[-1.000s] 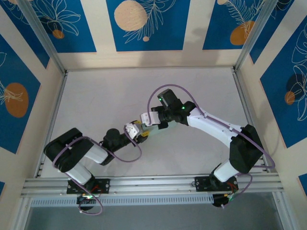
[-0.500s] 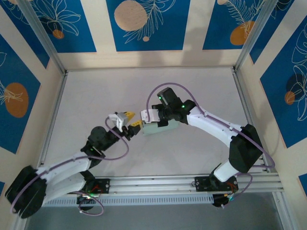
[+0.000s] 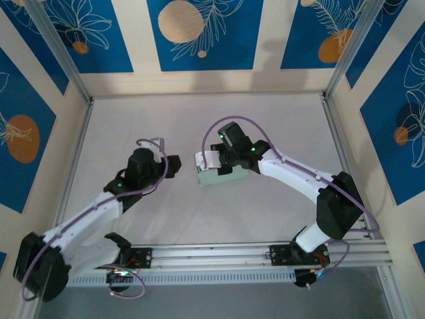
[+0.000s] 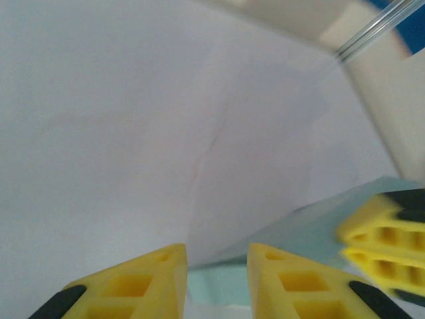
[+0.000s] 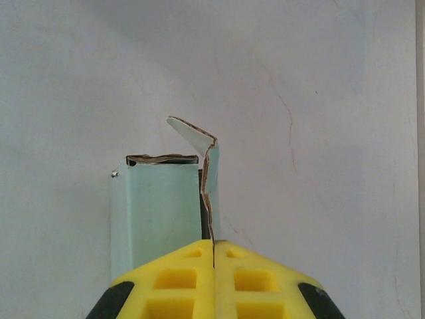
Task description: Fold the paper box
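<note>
Paper box (image 3: 219,178) on the table (image 3: 279,126) near its middle, right gripper (image 5: 214,247) at the box's left end, an upright flap of the box between its closed fingers, left gripper (image 4: 216,262) left of the box, apart from it, facing it.

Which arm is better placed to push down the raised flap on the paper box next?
Probably left: the left gripper is empty near the paper box, while the right gripper is shut on the card carrying the flap.
</note>
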Motion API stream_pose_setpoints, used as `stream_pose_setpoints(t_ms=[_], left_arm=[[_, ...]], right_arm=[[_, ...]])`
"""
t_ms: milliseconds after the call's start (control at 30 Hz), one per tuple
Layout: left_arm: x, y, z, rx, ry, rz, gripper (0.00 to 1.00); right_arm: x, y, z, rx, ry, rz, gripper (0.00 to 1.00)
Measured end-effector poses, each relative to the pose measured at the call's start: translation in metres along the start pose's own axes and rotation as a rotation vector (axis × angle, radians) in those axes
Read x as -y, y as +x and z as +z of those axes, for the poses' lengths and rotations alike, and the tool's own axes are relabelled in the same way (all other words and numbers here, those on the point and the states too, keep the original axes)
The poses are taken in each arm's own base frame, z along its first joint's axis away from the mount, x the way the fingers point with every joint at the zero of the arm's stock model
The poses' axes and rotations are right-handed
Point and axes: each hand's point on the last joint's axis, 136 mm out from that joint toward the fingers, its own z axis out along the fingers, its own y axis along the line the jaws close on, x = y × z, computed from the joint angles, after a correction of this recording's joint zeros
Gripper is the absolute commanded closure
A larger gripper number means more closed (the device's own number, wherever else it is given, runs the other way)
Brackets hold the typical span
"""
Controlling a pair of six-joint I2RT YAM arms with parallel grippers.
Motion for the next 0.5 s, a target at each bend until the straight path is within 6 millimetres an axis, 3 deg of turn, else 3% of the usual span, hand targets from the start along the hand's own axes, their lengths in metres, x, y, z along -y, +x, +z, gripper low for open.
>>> stream_pose_setpoints(t_ms=[100,200,500], left_arm=[[-0.011,0.029,0.021,-0.149,-0.003,-0.087,0.71],[-0.008,0.045,0.033,-0.246,0.028,-0.135,0.71],[0.024,0.035,0.037,-0.267,0.170,-0.184,0.71]], right_arm=[[0.000,0.000,0.000,0.000,0.000,0.001,1.00],[0.001,0.002,-0.001,0.004,-0.002,0.016,1.00],[0.003,0.006,-0.003,-0.003,-0.037,0.078,1.00]])
